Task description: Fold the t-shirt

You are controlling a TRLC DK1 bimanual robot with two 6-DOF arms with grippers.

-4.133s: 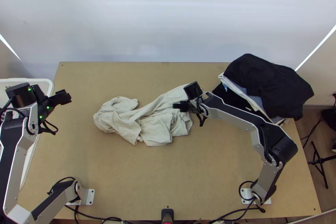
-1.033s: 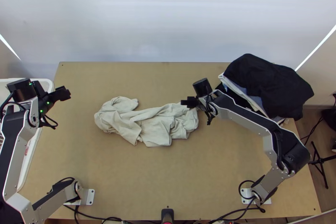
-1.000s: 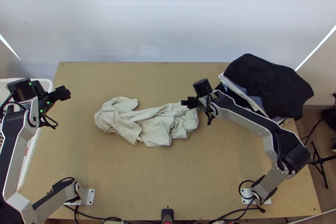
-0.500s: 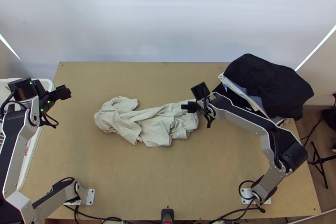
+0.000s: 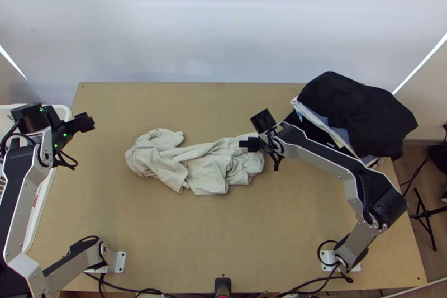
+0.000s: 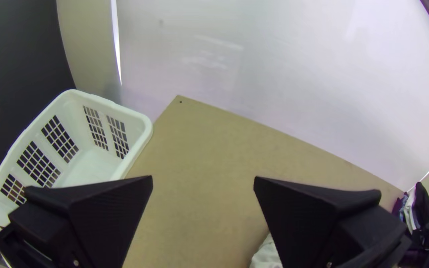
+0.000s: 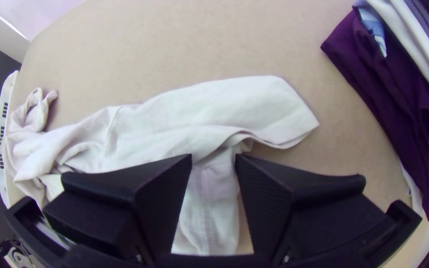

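The right gripper (image 7: 213, 156) has its fingers parted over the near-right end of the shirt (image 5: 195, 166), with a seamed stretch of pale cloth running beneath the gap; I can't see any of it pinched. That end looks the best place to take hold: a loose flap with a clear corner lies just beside the fingers, and an edge or seam would give a surer bite than the middle creases. The shirt lies bunched and twisted across the middle of the bench (image 5: 223, 225), its left end rumpled into a lump. I'd expect it to handle light and limp, not slippery and hardly fragile, but with no stiffness of its own: a pinch would lift a small tent of cloth and the rest would trail and crease. It probably wants opening out flat before any fold, ideally held at two corners and drawn apart gently. The left gripper (image 6: 203, 177) is wide apart with nothing in it, well off from the shirt, near the white basket (image 6: 147, 130). At the bench's far right sits a pile (image 5: 357, 110) of dark and pale clothes, apart from the shirt.
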